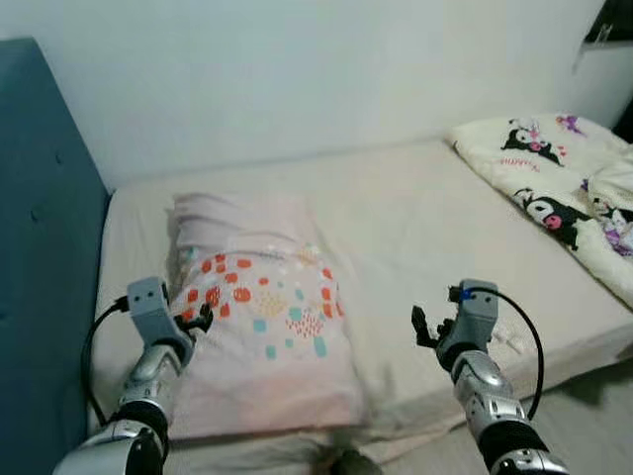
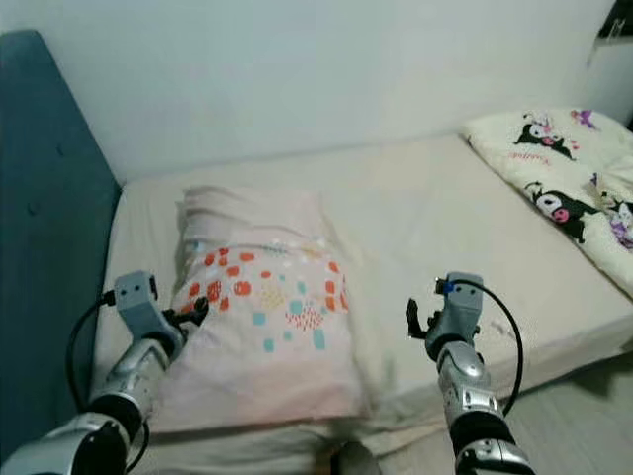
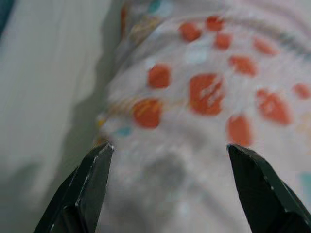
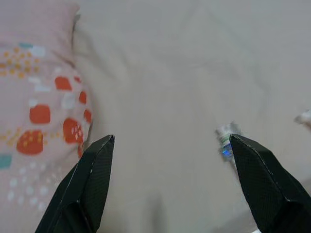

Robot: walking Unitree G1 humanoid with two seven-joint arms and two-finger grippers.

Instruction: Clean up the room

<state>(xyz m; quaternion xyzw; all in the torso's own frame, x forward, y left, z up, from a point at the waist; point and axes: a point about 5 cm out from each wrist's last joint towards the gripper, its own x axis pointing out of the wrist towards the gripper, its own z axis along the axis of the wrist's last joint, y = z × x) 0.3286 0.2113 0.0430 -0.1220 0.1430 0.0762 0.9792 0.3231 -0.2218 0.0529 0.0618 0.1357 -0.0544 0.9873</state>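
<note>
We stand at the bed, both grippers spread and holding nothing.

Taking the pillow (image 1: 262,317) as our mark: at its left edge, beside the blue headboard (image 1: 45,247), our left gripper (image 1: 201,319) hovers with fingers apart, just at the spotted cover. Right of the pillow, over the bare sheet (image 1: 425,228), our right gripper (image 1: 425,327) is also open. Far right of the pillow lies a rumpled cartoon blanket (image 1: 559,188). We judge the pillow is still to be straightened, and the blanket remains to fold.
</note>
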